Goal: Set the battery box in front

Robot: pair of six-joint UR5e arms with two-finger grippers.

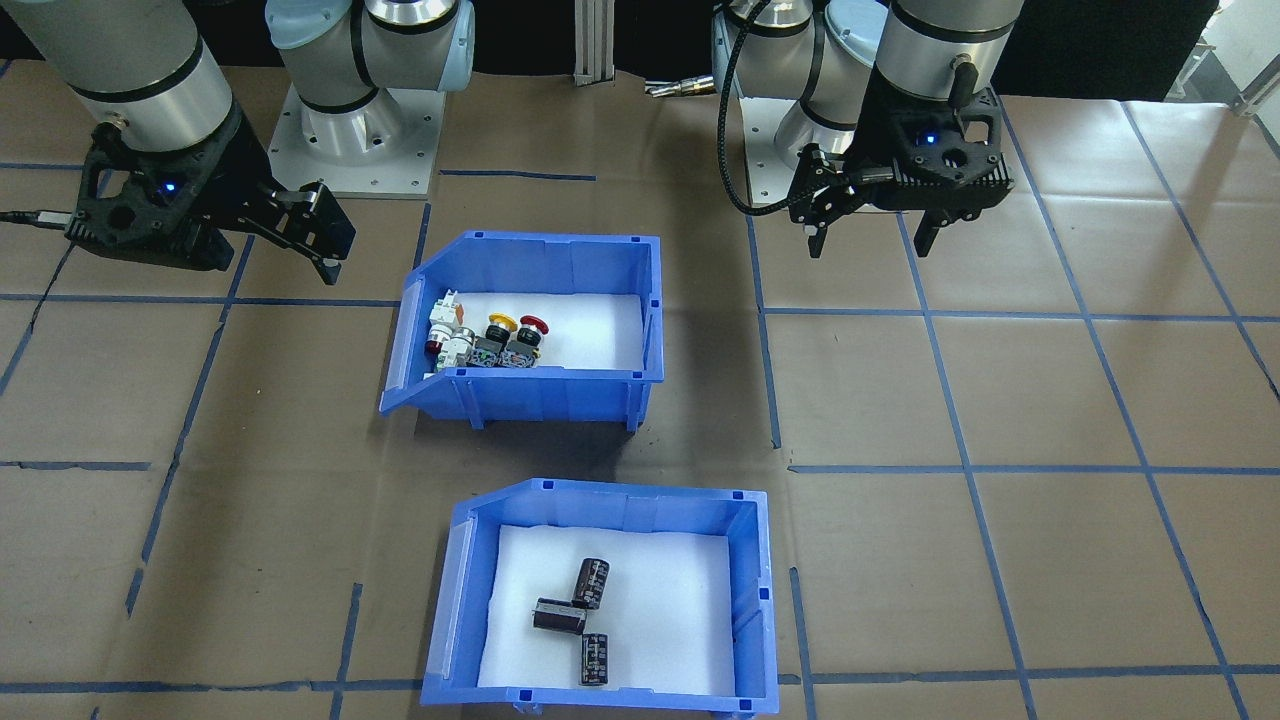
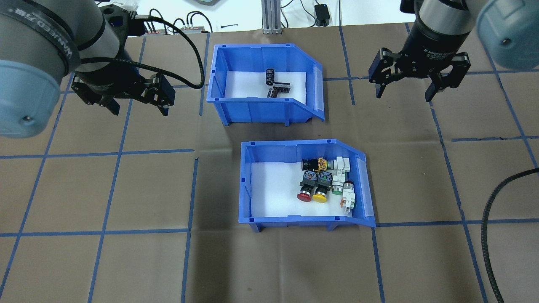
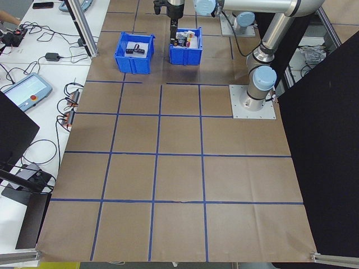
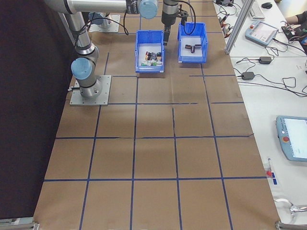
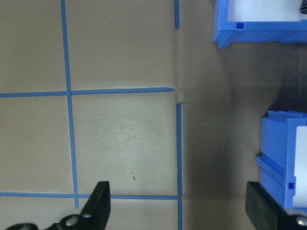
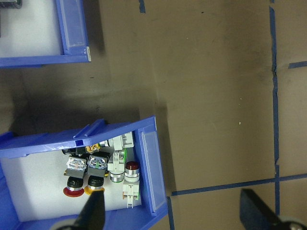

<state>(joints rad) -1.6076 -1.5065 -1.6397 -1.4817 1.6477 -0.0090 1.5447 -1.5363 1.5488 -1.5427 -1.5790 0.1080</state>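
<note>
The battery box (image 2: 252,110), a blue bin with a white liner and three black cylinders (image 2: 276,86), stands on the far side of the table from the robot; the front-facing view shows it (image 1: 600,497) near that view's bottom edge. The like blue bin with the push-button switches (image 2: 294,221) stands closer to the robot, slightly right. My left gripper (image 2: 140,110) hangs open and empty over bare table, left of the battery box. My right gripper (image 2: 403,96) hangs open and empty to the box's right. Neither touches a bin.
Brown paper with a grid of blue tape (image 2: 126,151) covers the table. An aluminium post (image 2: 269,17) stands at the far edge behind the battery box. A black cable (image 2: 494,210) loops in at the right. The arm bases (image 1: 350,130) sit behind the switch bin.
</note>
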